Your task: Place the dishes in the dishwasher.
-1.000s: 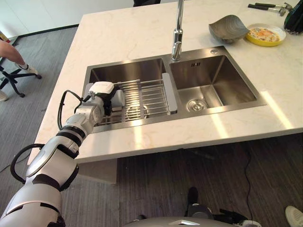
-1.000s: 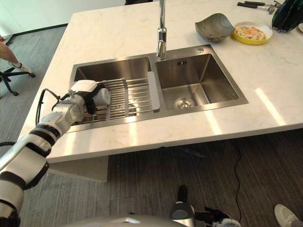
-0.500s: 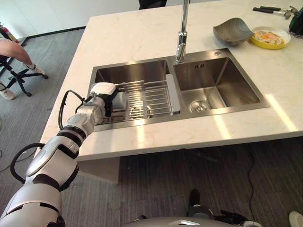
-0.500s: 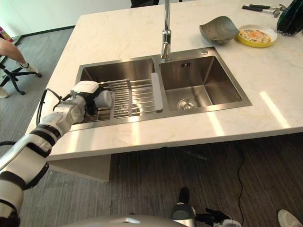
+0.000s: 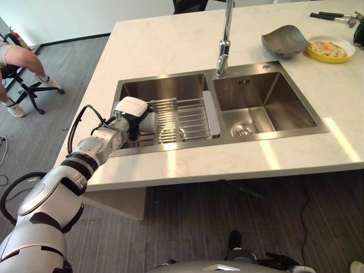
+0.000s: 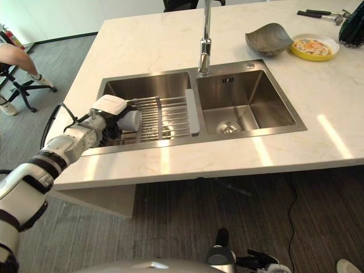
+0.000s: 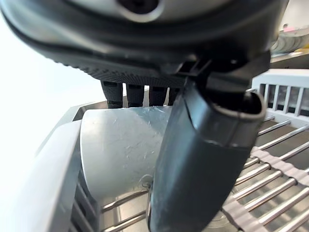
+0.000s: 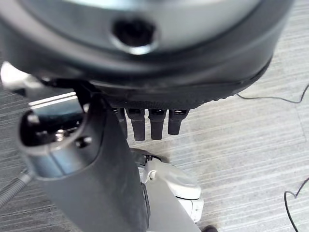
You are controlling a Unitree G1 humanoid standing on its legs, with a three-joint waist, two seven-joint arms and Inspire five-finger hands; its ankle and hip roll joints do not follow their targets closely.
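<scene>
Your left hand [image 5: 132,111] is reaching over the left end of the wire rack [image 5: 181,116] that is sitting across the left basin of the sink [image 5: 267,108]. It is wrapping a pale grey cup [image 7: 120,145] lying tilted on the rack wires: thumb [image 7: 203,159] across the near side, fingers [image 7: 135,94] curling over the far rim, so the hand is closed around the cup. In the head views the cup [image 6: 132,120] is showing just right of the hand, at the rack's left end. The tap [image 5: 224,40] is standing at the far edge between the two basins. The right basin is holding just its drain [image 5: 244,130]. Far right on the bench [image 5: 170,40], a grey bowl [image 5: 284,41] is sitting touching a yellow plate [image 5: 330,50], just behind the sink's right basin. Your right hand [image 8: 96,159] is hanging over grey floor [image 8: 251,145], fingers looking fairly straight, gripping nothing. A person's leg [image 5: 23,56] is showing at far left by a chair.
</scene>
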